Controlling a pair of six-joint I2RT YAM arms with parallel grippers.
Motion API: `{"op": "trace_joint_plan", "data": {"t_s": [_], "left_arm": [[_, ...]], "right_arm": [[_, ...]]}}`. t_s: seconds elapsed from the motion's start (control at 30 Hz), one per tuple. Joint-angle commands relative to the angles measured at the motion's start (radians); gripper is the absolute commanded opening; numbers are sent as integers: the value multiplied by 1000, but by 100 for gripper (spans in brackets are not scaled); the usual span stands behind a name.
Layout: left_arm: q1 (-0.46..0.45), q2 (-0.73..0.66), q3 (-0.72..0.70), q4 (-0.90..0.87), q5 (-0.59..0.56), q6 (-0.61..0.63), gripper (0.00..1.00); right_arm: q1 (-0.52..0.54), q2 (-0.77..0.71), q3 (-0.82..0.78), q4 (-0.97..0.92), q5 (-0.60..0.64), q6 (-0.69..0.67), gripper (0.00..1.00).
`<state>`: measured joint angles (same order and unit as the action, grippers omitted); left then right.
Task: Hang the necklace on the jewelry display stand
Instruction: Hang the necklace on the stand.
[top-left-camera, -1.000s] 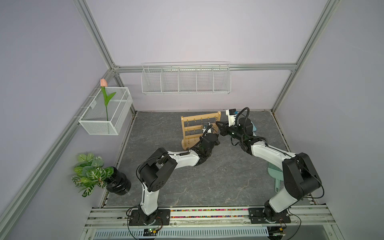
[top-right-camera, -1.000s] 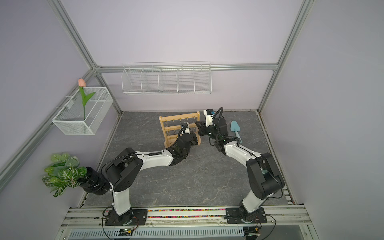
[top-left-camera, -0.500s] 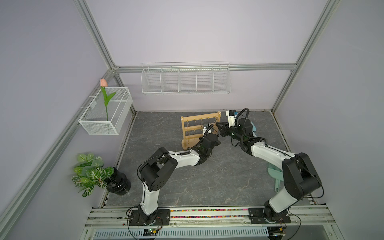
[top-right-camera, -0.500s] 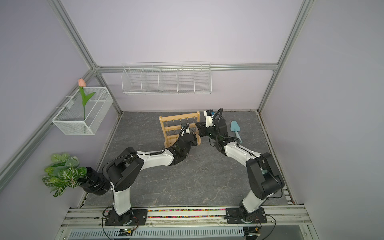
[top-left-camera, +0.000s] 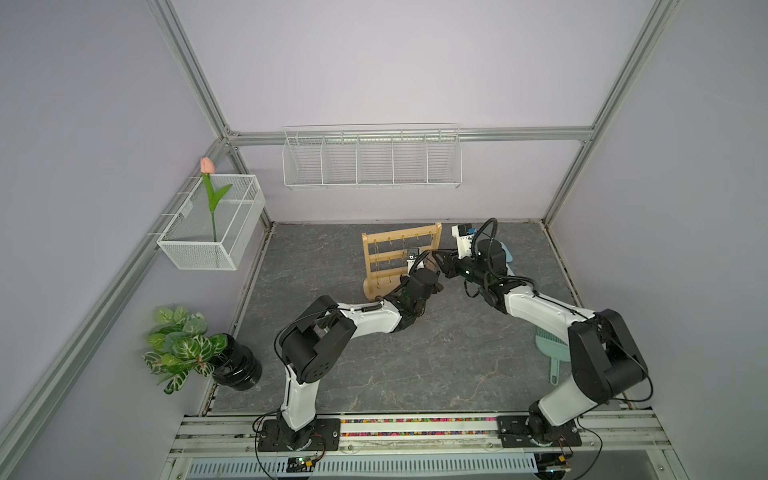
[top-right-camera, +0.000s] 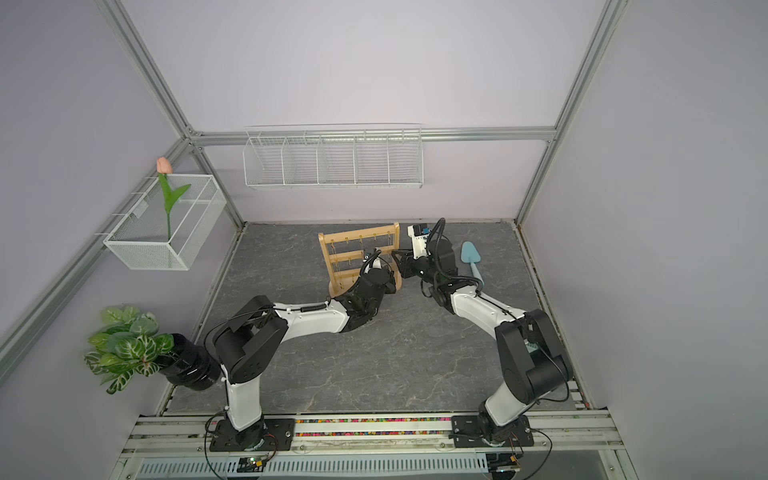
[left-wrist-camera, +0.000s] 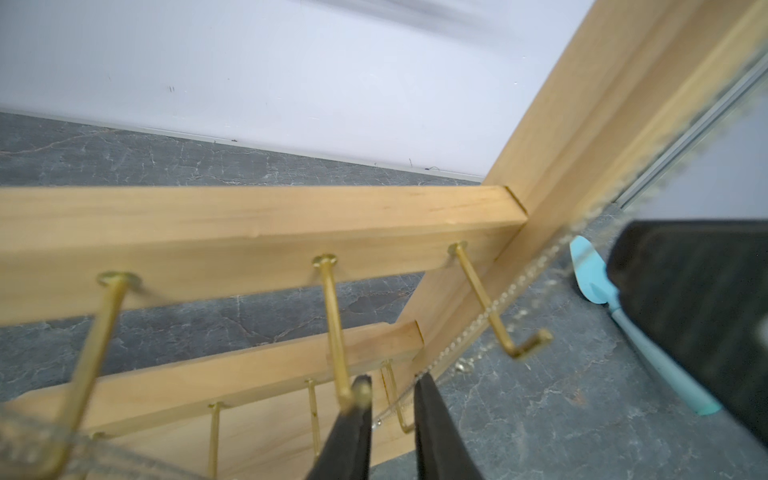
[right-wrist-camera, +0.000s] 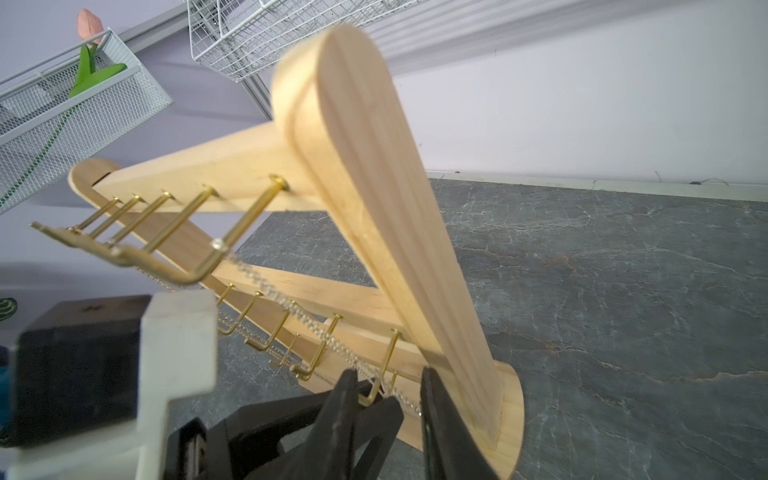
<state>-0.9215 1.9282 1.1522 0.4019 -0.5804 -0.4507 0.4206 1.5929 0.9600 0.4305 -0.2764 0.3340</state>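
Observation:
The jewelry display stand (top-left-camera: 399, 257) (top-right-camera: 357, 257) is light wood with gold hooks and stands at the back middle of the floor. The necklace (right-wrist-camera: 266, 286), a thin silver chain, hangs from the end hook of the top bar and slants down across the stand's front. My left gripper (left-wrist-camera: 390, 399) (top-left-camera: 430, 272) is slightly open near the lower bars, and the necklace (left-wrist-camera: 511, 286) runs loose through its gap. My right gripper (right-wrist-camera: 388, 390) (top-right-camera: 399, 264) is open at the stand's right upright, with the chain's lower end between its fingers. The two grippers nearly touch.
Other fine chains (left-wrist-camera: 45, 436) hang on the stand's far hooks. A light blue spatula (top-right-camera: 471, 257) lies right of the stand. A teal dustpan (top-left-camera: 548, 345) is under the right arm. A white wire wall basket (top-left-camera: 372, 158), a mesh basket with a tulip (top-left-camera: 212, 224) and a potted plant (top-left-camera: 187, 345) line the walls.
Both grippers have parted their jaws from shut, freeing the chain. Both arms stay almost where they were at the stand's right end.

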Motion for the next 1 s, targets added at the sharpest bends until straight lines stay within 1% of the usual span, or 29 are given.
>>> {"op": "trace_joint_plan", "data": {"t_s": [0.0, 0.07, 0.27, 0.43, 0.63, 0.73, 0.9, 0.97], "left_arm": [[-14, -52, 1, -15, -32, 0, 26], [-23, -69, -9, -22, -50, 0, 32], [-36, -120, -42, -56, -61, -47, 38], [-38, -166, -74, -90, -55, -99, 43], [-39, -248, -103, -153, -8, -132, 44], [-42, -307, -105, -230, 37, -141, 44], [-57, -405, -125, -377, 65, -169, 44], [-57, -460, -151, -441, 76, -196, 44]], "right_arm": [[-1, -51, -22, -8, 18, -26, 33], [-1, -66, -26, -21, 22, -31, 37], [-1, -105, -39, -73, 56, -39, 48], [-2, -130, -54, -100, 69, -47, 53], [-2, -173, -70, -135, 83, -51, 56], [-3, -203, -75, -181, 91, -61, 59], [-3, -264, -75, -281, 117, -67, 65], [-3, -288, -105, -334, 131, -69, 67]]}}
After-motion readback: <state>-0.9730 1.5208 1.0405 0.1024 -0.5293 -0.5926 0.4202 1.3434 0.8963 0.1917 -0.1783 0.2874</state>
